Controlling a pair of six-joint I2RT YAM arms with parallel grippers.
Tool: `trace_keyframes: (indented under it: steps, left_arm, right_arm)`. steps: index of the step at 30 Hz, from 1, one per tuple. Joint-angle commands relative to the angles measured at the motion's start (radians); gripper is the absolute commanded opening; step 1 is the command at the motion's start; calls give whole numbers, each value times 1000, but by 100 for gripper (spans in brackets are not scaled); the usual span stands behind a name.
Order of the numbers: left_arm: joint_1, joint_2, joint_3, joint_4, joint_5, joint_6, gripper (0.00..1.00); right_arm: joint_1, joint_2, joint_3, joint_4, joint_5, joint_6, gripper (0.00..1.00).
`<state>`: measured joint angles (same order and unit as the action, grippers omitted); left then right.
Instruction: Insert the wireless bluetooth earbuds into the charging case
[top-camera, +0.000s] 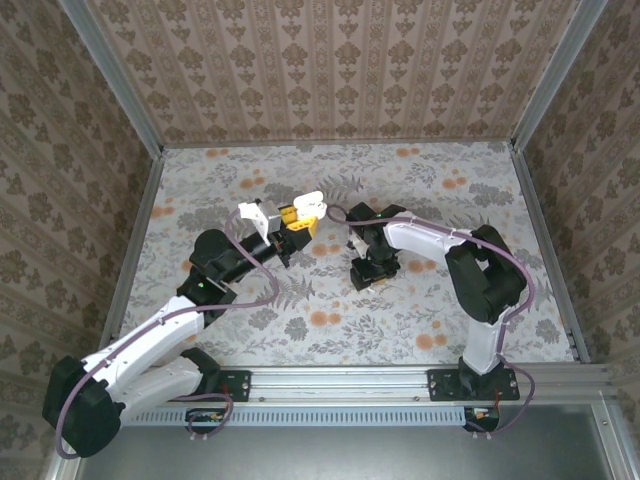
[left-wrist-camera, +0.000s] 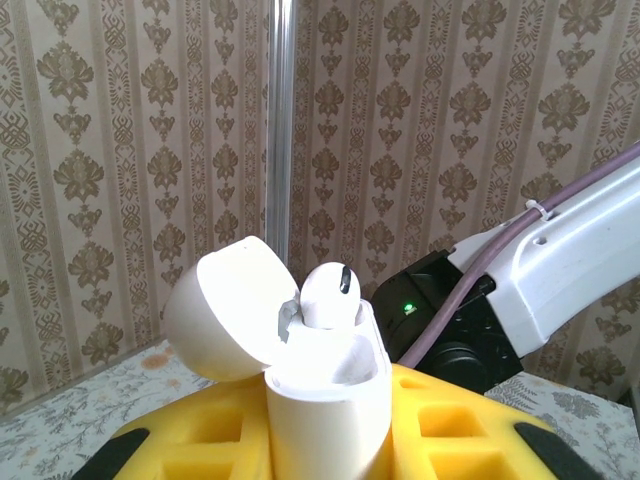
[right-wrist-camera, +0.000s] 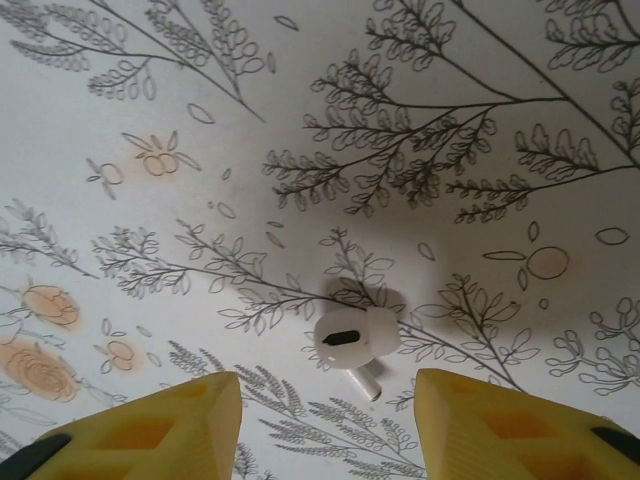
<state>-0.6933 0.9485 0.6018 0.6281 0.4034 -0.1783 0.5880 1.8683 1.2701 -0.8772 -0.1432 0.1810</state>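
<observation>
Here, the left gripper (left-wrist-camera: 330, 445) has its yellow foam fingers (left-wrist-camera: 200, 435) closed on the lower body of a white rounded plastic charging case (left-wrist-camera: 325, 405), one finger pressed against each side. The case is held upright with the patterned back wall behind it. Its domed hinged lid (left-wrist-camera: 220, 310) is swung open and tilted back to the left. A seated white plastic earbud (left-wrist-camera: 328, 292), marked with a short dark slot, sits with its rounded head sticking up out of the case's mouth. To the right of the case, the right arm's white link (left-wrist-camera: 570, 250) with its purple cable crosses the left wrist view.

From above, the left gripper (top-camera: 298, 218) holds the case (top-camera: 311, 204) over the middle of the floral-printed table (top-camera: 420, 320), and the right gripper (top-camera: 366, 272) points down at the table just to the right of it, the two apart.

In the right wrist view, the right gripper (right-wrist-camera: 325, 395) is half open with nothing held between its yellow fingers (right-wrist-camera: 150, 425). A loose white plastic earbud (right-wrist-camera: 350, 338) lies on the floral table surface (right-wrist-camera: 200, 180) in the gap between the two fingertips, nearer the middle. It touches neither finger. Its dark oval opening faces up and its short stem points toward the lower right.
</observation>
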Motion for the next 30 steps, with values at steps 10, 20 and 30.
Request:
trace_keyframes:
  steps: [10, 20, 30]
  left_arm:
    - [3, -6, -3, 15, -2, 19, 25]
    - [2, -5, -7, 12, -8, 20, 25]
    - [2, -7, -8, 9, -8, 20, 25]
  right_arm:
    - [5, 66, 55, -59, 25, -35, 44]
    - [5, 93, 54, -64, 30, -58, 44]
    - [4, 100, 72, -52, 69, -56, 45]
